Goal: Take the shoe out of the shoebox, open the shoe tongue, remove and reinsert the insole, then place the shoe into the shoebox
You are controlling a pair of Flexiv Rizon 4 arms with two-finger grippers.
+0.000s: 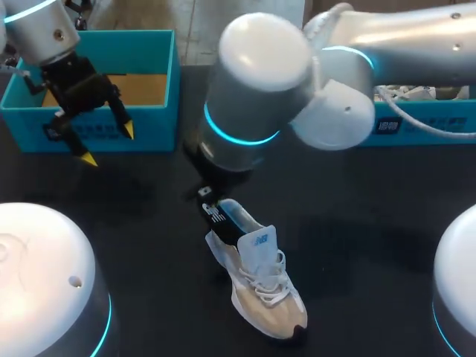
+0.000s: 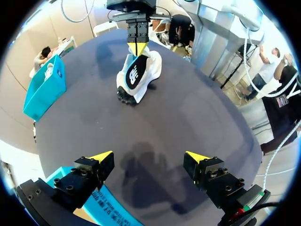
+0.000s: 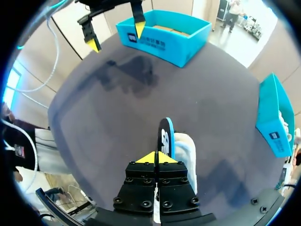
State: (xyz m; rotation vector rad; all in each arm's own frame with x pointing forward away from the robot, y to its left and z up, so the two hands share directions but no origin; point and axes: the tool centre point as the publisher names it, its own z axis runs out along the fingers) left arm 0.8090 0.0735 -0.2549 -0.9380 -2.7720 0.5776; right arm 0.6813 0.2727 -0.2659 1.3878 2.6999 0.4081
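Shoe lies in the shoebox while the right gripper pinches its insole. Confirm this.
Wrong: the shoe stands on the table, outside the shoebox, as the head view shows. The right gripper does pinch its insole.

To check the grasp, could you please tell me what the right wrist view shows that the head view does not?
Only the right wrist view shows the right claw with its yellow tips shut on the insole. Only the head view shows the shoe whole, laces and beige toe. Both show the left claw open by the teal shoebox.
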